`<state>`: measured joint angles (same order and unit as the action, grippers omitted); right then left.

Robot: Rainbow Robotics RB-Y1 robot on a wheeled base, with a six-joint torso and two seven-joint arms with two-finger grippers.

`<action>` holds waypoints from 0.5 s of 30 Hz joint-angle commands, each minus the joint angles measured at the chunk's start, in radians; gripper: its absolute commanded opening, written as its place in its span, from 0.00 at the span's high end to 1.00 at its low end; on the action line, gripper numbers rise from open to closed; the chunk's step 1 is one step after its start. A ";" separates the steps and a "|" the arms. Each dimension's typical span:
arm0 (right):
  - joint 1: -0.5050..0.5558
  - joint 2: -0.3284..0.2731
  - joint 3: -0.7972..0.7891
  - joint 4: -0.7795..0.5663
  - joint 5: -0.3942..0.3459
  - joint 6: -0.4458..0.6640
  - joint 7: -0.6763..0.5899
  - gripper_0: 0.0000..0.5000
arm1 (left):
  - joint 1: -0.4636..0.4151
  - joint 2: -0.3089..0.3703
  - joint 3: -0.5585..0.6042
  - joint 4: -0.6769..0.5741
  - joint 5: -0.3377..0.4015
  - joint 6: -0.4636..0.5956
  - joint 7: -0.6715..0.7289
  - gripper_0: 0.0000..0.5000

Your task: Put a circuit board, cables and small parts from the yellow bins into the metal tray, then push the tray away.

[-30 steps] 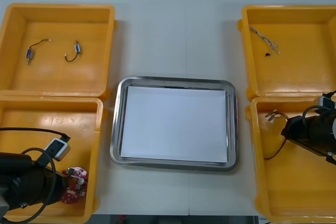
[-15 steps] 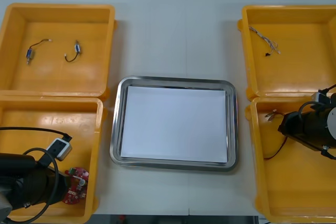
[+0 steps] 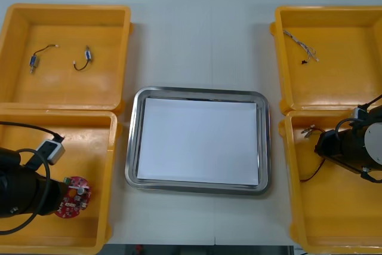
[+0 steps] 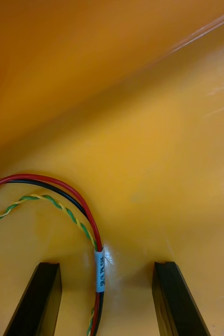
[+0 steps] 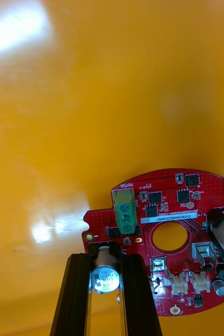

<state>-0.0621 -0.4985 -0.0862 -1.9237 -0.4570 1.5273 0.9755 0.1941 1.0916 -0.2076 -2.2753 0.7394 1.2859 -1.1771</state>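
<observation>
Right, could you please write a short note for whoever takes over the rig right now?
Left gripper: shut on the circuit board, in the near left bin.
Right gripper: open, astride the red and black cable in the near right bin.
Metal tray: only its white lining, nothing loaded.
Left to do: board, cables and small metal parts from the far left bin into the tray; push it away.

Lab workspace; yellow bins, metal tray on light table

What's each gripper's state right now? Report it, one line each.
Left gripper: shut on the board.
Right gripper: open, fingers either side of a cable.
</observation>
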 commanded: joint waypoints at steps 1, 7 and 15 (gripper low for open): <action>-0.010 -0.020 0.022 0.019 0.000 -0.009 0.043 0.00 | -0.041 0.047 0.062 0.016 0.028 0.041 0.027 1.00; -0.002 -0.020 0.023 0.019 -0.008 -0.013 0.045 0.90 | -0.068 0.047 0.080 0.117 0.040 0.012 -0.004 1.00; -0.002 -0.022 0.022 0.019 -0.009 -0.018 0.039 1.00 | -0.077 0.047 0.083 0.215 0.054 -0.046 -0.039 1.00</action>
<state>-0.0634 -0.4990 -0.0861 -1.9190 -0.4593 1.5206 0.9755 0.1407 1.0936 -0.1543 -2.0830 0.7777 1.2672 -1.1773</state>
